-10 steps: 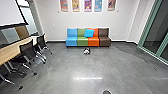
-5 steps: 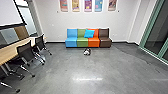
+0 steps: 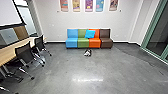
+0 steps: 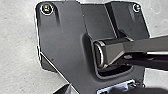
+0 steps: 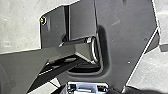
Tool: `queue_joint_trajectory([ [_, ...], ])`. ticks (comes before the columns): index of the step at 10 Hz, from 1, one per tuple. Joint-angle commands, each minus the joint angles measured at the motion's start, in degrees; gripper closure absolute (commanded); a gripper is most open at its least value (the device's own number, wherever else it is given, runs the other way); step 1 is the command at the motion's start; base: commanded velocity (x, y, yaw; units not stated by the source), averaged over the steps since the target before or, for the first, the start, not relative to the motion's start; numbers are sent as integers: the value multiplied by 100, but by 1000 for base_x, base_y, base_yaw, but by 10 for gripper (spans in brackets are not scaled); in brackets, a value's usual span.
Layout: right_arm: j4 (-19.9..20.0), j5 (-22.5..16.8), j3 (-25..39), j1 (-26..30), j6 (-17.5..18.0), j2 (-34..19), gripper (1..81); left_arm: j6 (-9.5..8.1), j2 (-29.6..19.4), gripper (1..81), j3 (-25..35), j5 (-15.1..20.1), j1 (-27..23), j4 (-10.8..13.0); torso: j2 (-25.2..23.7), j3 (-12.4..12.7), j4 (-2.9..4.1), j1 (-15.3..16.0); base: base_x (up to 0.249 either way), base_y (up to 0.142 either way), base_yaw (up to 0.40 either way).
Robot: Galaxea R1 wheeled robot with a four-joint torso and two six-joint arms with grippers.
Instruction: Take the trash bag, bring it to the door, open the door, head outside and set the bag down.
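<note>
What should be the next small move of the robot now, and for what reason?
Probably a short drive forward: the small black-and-white bundle, perhaps the trash bag, lies on the floor in front of the sofa, well ahead.

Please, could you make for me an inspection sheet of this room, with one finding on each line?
Surface: grey floor, shiny, with a bright reflection.
Job's things: small black-and-white object on the floor before the sofa; possibly the trash bag, unconfirmed.
Clutter: blue cushion on the sofa.
Tools: open or shut, cannot tell.
Cables: thin dark line across the floor, right; cable or crack, cannot tell.
Surroundings: table and black chairs left; green-framed glass right.
</note>
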Motion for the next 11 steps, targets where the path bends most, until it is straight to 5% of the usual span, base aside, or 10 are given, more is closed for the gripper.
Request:
queue_joint_trajectory([
  [1, -96, -349, 118, 137, -44, -61, 10, -34, -34, 10, 39, 309, -172, -24, 2, 0, 0, 0, 155, 0, 0],
  [11, -105, -332, 162, 137, -52, -87, 10, -43, -7, 10, 39, 301, -172, -24, 0, -2, 0, -2, 166, 0, 0],
])
